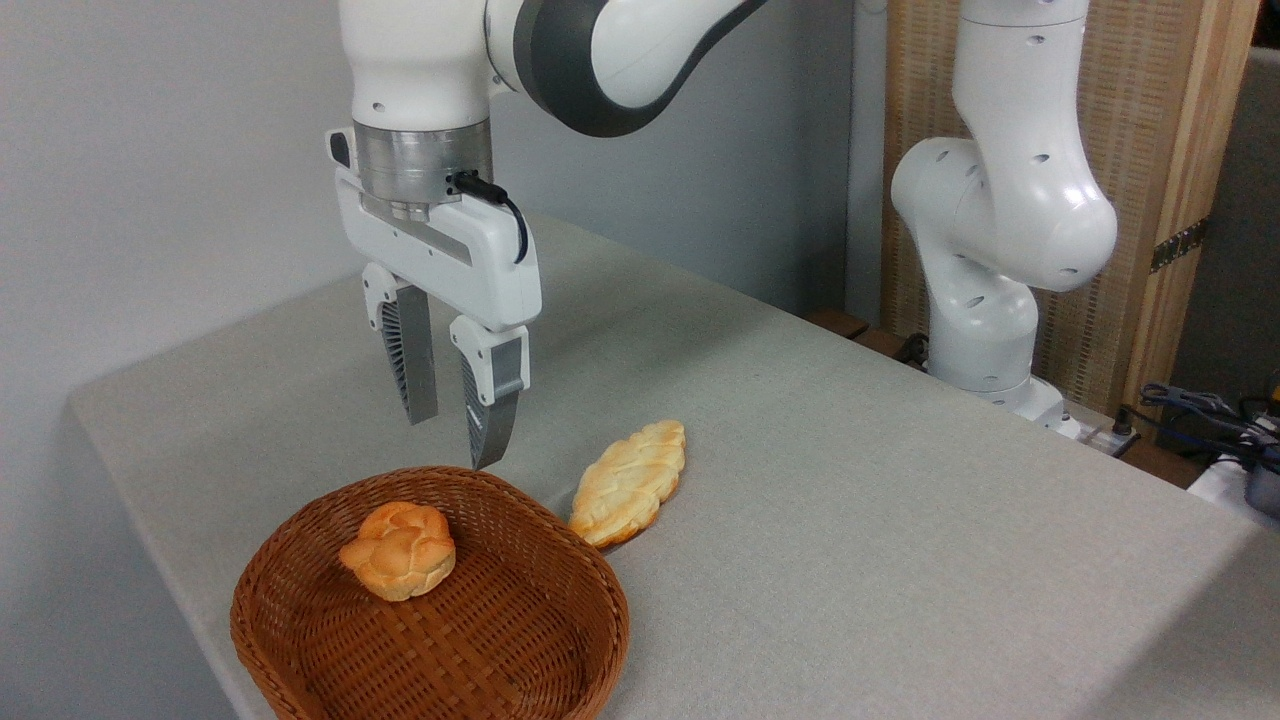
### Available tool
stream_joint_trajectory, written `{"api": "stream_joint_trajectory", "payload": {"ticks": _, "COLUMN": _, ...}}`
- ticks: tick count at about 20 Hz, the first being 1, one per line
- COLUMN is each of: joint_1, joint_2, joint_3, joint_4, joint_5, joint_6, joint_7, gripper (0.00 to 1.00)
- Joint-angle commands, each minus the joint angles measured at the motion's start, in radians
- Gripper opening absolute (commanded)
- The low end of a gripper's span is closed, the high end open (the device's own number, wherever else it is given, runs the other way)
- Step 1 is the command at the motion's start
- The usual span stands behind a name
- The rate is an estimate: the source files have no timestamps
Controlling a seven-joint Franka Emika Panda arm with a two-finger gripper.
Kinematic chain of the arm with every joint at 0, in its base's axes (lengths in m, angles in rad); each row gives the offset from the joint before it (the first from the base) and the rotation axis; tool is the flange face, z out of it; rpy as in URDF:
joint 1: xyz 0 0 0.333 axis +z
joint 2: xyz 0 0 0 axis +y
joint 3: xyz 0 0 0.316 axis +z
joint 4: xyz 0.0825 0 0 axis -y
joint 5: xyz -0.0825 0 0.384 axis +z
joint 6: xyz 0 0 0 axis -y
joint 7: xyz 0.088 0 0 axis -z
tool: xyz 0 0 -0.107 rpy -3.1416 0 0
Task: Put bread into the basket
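The bread (630, 482), a long pale golden braided loaf, lies on the grey table just right of the basket, its lower tip close to the rim. The basket (560, 655), reddish-brown woven wicker, sits at the table's front left. My gripper (455, 440) hangs above the basket's back rim, left of the loaf, open with nothing between its ribbed fingers (415, 360).
A small round orange-brown knotted bun (400, 550) rests inside the basket. The arm's white base (985, 320) stands at the table's far right edge. Cables (1200, 405) lie beyond it. The table's front-left edge runs close to the basket.
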Motion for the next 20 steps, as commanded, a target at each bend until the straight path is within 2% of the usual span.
{"api": "stream_joint_trajectory", "payload": {"ticks": 1, "joint_1": 0.092, "joint_2": 0.002, "joint_3": -0.098, "joint_4": 0.013, "joint_5": -0.049, "joint_6": -0.006, "joint_7": -0.006, "gripper": 1.0}}
{"api": "stream_joint_trajectory", "payload": {"ticks": 5, "joint_1": 0.091, "joint_2": 0.0, "joint_3": -0.103, "joint_4": 0.015, "joint_5": -0.043, "joint_6": -0.006, "joint_7": 0.001, "gripper": 1.0}}
{"api": "stream_joint_trajectory", "payload": {"ticks": 7, "joint_1": 0.086, "joint_2": 0.002, "joint_3": -0.127, "joint_4": 0.015, "joint_5": -0.013, "joint_6": -0.014, "joint_7": 0.006, "gripper": 1.0}}
{"api": "stream_joint_trajectory", "payload": {"ticks": 14, "joint_1": 0.085, "joint_2": 0.003, "joint_3": -0.135, "joint_4": 0.013, "joint_5": -0.002, "joint_6": -0.029, "joint_7": 0.03, "gripper": 1.0}}
{"api": "stream_joint_trajectory", "payload": {"ticks": 20, "joint_1": 0.086, "joint_2": 0.003, "joint_3": -0.124, "joint_4": 0.015, "joint_5": -0.013, "joint_6": -0.035, "joint_7": 0.035, "gripper": 1.0}}
